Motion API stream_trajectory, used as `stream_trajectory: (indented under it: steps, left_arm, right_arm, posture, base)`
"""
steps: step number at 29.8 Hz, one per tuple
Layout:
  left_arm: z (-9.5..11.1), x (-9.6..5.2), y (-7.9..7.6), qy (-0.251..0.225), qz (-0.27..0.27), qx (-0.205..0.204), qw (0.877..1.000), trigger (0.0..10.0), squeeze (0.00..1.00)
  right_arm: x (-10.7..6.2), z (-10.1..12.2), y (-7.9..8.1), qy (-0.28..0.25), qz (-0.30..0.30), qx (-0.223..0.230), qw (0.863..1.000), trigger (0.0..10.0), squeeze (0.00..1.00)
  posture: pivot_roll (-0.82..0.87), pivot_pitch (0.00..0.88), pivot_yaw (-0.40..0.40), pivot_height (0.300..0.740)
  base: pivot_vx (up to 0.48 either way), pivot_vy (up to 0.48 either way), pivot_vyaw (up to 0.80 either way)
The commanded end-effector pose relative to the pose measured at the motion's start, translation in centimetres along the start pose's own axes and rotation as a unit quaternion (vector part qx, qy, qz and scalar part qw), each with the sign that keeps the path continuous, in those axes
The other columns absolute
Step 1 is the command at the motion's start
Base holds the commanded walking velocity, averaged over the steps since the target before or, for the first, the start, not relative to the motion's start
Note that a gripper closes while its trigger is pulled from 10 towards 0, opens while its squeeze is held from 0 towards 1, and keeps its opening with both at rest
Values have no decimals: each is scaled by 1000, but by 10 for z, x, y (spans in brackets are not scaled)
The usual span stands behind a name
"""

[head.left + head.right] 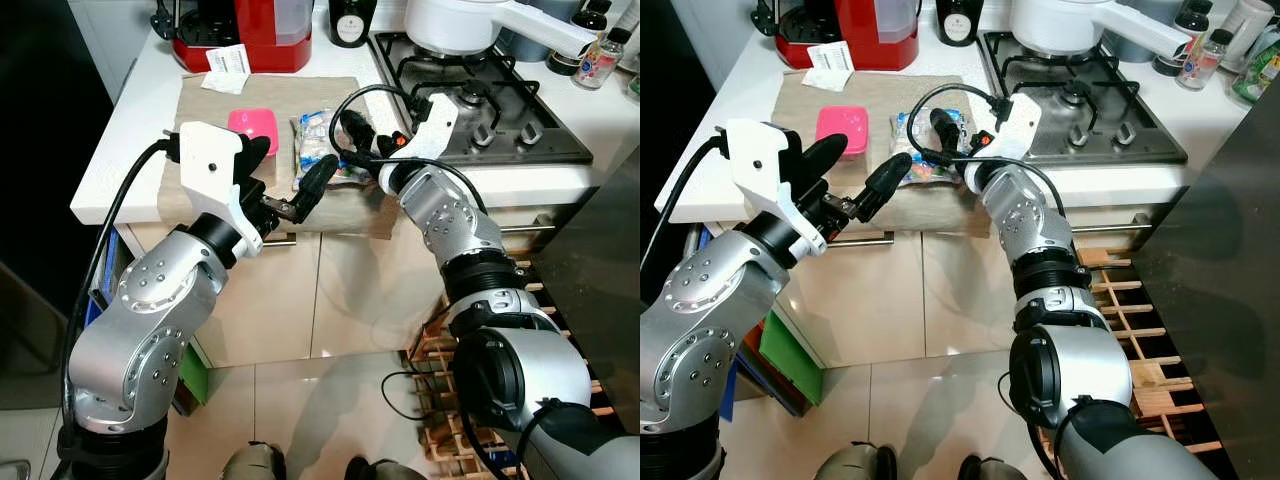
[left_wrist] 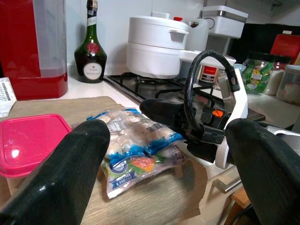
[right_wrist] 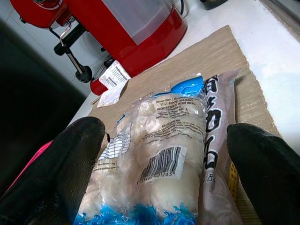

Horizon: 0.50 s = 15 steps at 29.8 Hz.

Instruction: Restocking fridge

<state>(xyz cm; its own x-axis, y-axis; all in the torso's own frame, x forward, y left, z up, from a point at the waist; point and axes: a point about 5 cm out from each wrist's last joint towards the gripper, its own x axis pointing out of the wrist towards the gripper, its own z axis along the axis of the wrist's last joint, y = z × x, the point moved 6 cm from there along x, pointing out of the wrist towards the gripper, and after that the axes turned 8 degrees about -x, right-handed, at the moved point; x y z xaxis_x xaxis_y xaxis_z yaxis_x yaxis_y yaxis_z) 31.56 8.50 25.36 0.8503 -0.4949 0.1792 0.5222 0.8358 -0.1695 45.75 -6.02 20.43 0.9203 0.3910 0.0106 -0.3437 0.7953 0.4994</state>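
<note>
On the table (image 1: 130,120), atop a brown mat (image 1: 290,95): 2 food packets (image 3: 159,159) beside a pink box (image 1: 253,127). Right gripper (image 3: 164,187) released, straddling them. Left gripper (image 2: 164,159) released, nearby.

The clear food packet (image 3: 161,159) is showing a white label reading "YI LI FOOD INDUSTRIES SDN BHD" above a barcode; finer print is proving illegible. The neighbouring packet (image 3: 216,126) is bearing large unreadable black characters.
</note>
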Motion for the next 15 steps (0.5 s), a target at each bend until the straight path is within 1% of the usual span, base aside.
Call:
stream_trajectory:
  steps: [1, 5, 9, 11, 13, 14, 15]
  left_arm:
    - [2, -1, 0, -1, 2, -5, 1000, 10000, 0]
    - [2, -1, 0, -1, 3, -7, 1000, 10000, 0]
    - [1, 0, 1, 1, 5, -11, 1000, 10000, 0]
    - [1, 0, 1, 0, 7, -13, 1000, 10000, 0]
    - [1, 0, 1, 0, 7, -13, 1000, 10000, 0]
    - [1, 0, 2, 0, 8, -15, 1000, 10000, 0]
    - [1, 0, 2, 0, 8, -15, 1000, 10000, 0]
  right_arm:
    - [3, 3, 5, 5, 4, 9, 1000, 10000, 0]
    - [4, 1, 4, 12, 3, 14, 1000, 10000, 0]
    - [6, -4, 7, 28, 11, 28, 999, 10000, 0]
    - [6, -7, 9, 36, 15, 28, 999, 10000, 0]
    - [6, -13, 8, 51, 14, 35, 998, 10000, 0]
    - [6, -20, 6, 68, 7, 44, 997, 10000, 0]
    - [6, -20, 6, 68, 7, 44, 997, 10000, 0]
  posture:
    - [121, 101, -39, 740]
    - [121, 103, -42, 740]
    - [122, 105, -44, 740]
    - [122, 105, -44, 740]
    - [122, 105, -44, 740]
    - [122, 105, -44, 740]
    - [122, 105, -44, 740]
  base:
    - [0, 0, 0]
    - [0, 0, 0]
    - [0, 0, 0]
    - [0, 0, 0]
    - [0, 0, 0]
    - [0, 0, 0]
    - [0, 0, 0]
